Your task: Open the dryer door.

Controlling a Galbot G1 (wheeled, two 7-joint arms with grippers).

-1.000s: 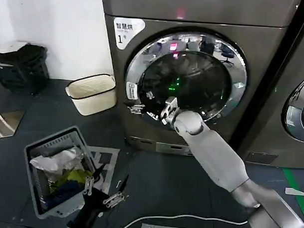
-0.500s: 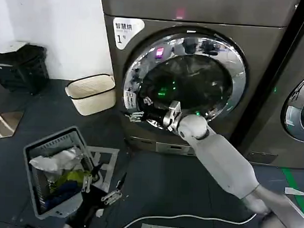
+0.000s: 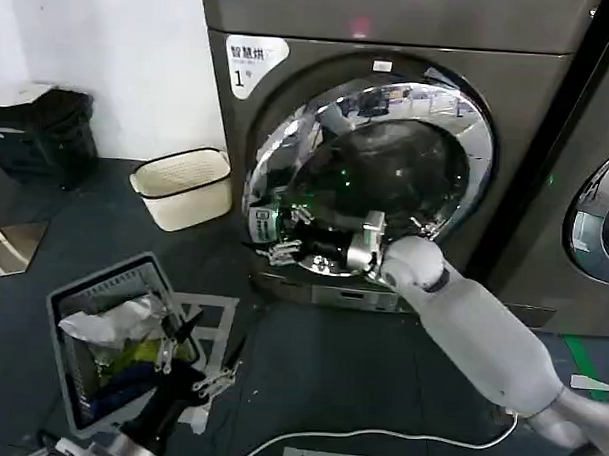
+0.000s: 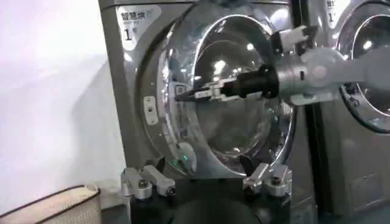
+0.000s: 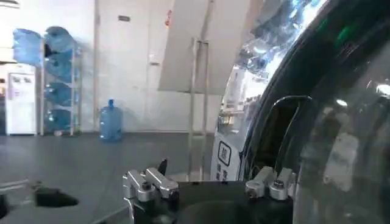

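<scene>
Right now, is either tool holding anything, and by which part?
The right tool hooks the free edge of the chrome-ringed, dark-glass round dryer door, beside its white rim sticker. The left tool holds nothing.

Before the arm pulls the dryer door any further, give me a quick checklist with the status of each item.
1. Dryer door unlatched, left edge off the dryer: ok.
2. Right gripper at the door's free edge by the white sticker: ok.
3. Fingers firmly hooked on the rim: cannot tell.
4. Swing path: cream bin and laundry basket stand left of the door: cannot tell.
5. Left gripper low over the floor, away from the door: ok.
</scene>
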